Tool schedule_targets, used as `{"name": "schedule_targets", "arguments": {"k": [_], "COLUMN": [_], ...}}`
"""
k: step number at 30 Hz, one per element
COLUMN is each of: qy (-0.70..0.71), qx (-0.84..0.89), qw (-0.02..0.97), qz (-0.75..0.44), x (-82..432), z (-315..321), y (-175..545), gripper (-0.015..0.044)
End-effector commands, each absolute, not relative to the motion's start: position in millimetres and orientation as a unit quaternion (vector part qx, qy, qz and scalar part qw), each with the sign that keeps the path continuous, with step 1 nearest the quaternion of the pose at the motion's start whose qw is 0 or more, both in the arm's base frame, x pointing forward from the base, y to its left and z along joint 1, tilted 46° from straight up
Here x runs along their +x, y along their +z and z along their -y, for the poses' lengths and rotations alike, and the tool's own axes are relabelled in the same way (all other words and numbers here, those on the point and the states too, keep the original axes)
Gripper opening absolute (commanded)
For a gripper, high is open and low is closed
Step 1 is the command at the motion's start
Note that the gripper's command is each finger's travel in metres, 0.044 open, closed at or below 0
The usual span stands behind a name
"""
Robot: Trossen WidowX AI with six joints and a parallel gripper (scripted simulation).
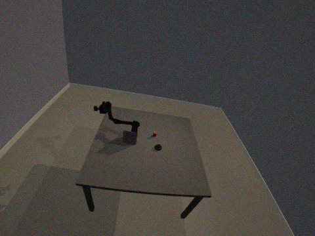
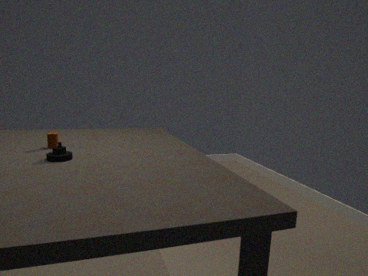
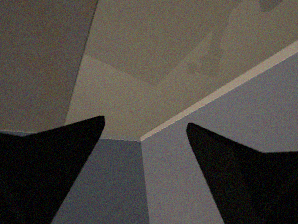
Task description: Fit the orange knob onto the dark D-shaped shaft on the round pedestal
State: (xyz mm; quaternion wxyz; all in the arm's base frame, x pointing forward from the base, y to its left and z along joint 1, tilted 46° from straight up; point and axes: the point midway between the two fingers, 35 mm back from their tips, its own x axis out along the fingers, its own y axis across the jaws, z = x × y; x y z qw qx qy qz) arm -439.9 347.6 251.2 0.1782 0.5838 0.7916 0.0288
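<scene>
The orange knob (image 1: 155, 134) (image 2: 52, 140) stands upright on the table (image 1: 141, 177) (image 2: 153, 199). The dark round pedestal (image 1: 158, 147) (image 2: 59, 156) stands near it; in the exterior view its thin dark shaft (image 2: 60, 144) points up, bare, just in front of the knob. The shaft's flat side cannot be made out. My gripper (image 3: 146, 123) is open, with nothing between its dark fingers in the wrist view. In the top view the arm reaches to the left, with the gripper high and far from the knob and pedestal. The gripper is outside the exterior view.
The arm's base (image 1: 130, 137) stands on the table to the left of the knob and pedestal. The table's front edge shows in the top and exterior views. The wrist view shows part of the table, the floor (image 3: 150, 45) and a corner of the walls.
</scene>
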Motion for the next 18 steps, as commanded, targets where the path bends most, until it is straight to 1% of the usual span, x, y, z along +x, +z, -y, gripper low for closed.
{"name": "schedule_targets", "arguments": {"k": [1,2,3,10,18], "qy": [0.029,0.028,0.026,-0.001,-0.037], "qx": [0.584,0.584,0.585,0.59,0.581], "qw": [0.178,0.174,0.161,-0.007,-0.155], "qz": [-0.792,-0.792,-0.794,-0.807,-0.798], "x": [-439.9,-439.6,-438.6,-412.3,-357.8], "z": [-347.6,-347.4,-346.6,-330.7,-303.1], "y": [251.2,254.0,262.5,371.4,466.6], "gripper": [0.0426,0.044,0.044,0.044,0.044]}}
